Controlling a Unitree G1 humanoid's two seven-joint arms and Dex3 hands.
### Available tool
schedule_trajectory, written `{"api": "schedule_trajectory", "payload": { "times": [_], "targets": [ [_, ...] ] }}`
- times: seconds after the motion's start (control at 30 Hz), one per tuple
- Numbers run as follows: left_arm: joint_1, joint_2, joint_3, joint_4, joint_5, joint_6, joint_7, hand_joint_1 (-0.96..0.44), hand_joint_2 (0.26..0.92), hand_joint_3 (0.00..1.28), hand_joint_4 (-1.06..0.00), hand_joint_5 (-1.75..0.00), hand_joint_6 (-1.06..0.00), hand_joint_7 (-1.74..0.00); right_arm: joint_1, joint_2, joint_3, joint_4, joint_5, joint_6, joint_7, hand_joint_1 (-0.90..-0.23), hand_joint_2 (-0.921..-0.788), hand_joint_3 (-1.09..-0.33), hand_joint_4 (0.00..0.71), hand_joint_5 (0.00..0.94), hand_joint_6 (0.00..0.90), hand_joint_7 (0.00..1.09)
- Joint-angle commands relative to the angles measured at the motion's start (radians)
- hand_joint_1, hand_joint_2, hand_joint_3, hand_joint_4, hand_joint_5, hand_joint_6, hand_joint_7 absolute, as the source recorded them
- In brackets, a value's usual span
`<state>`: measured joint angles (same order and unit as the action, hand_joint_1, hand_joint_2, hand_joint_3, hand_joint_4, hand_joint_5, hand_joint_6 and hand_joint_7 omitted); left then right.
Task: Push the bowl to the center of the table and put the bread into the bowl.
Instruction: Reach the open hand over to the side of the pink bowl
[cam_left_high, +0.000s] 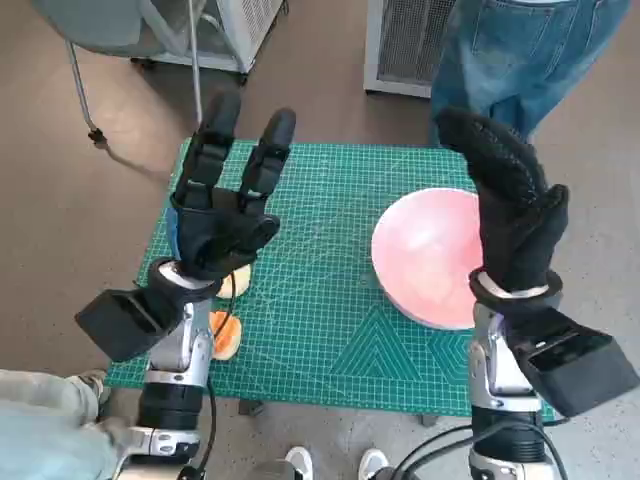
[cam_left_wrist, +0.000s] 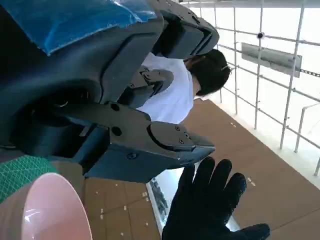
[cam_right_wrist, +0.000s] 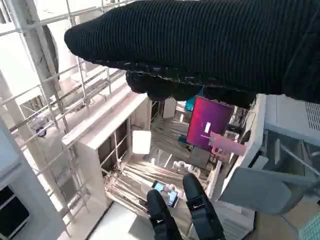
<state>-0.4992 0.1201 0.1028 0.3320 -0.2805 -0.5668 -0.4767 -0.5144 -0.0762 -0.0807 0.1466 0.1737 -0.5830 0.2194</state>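
A laboratory or workshop space: a small desk covered by a green gridded cutting mat (cam_left_high: 330, 300), white ventilated equipment cabinets (cam_left_high: 400, 45) on a plain floor, a wheeled chair (cam_left_high: 100, 40), and metal grid framing (cam_left_wrist: 280, 75) along bright walls.

bright even daylight, sharp, window glare overexposed.

The shallow round pink bowl (cam_left_high: 430, 255) sits upright toward my right on the mat. The small tan bread roll (cam_left_high: 226, 335) lies near my left wrist.
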Motion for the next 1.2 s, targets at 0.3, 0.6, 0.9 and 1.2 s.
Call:
{"api": "schedule_trajectory", "payload": {
  "times": [0.3, 0.6, 0.9, 1.2],
  "targets": [
    [0.003, 0.002, -0.007, -0.013, 0.004, -0.001, 0.001, 0.02, 0.921, 0.19, -0.24, 0.00, -0.33, -0.01, 0.025, -0.002, -0.002, -0.006, 0.001, 0.018, -0.004, -0.629, -0.921, -0.741, 0.263, 0.003, -0.001, 0.74],
    [0.007, -0.001, -0.010, -0.014, 0.003, 0.001, 0.001, 0.02, 0.921, 0.20, -0.24, 0.00, -0.33, 0.00, 0.034, -0.011, -0.007, -0.012, 0.004, 0.019, 0.002, -0.629, -0.921, -0.740, 0.264, 0.003, -0.001, 0.73],
    [0.018, -0.002, -0.010, -0.024, 0.001, 0.000, 0.002, 0.02, 0.921, 0.20, -0.24, 0.00, -0.33, 0.00, 0.054, -0.098, -0.120, 0.075, 0.070, -0.040, 0.033, -0.620, -0.921, -0.730, 0.273, 0.008, 0.002, 0.73],
    [0.021, -0.007, -0.006, -0.017, -0.001, -0.004, 0.005, 0.01, 0.921, 0.19, -0.24, 0.00, -0.33, 0.00, 0.078, -0.122, -0.242, 0.229, -0.013, -0.128, -0.112, -0.615, -0.921, -0.725, 0.276, 0.008, 0.003, 0.72]
  ]
}}
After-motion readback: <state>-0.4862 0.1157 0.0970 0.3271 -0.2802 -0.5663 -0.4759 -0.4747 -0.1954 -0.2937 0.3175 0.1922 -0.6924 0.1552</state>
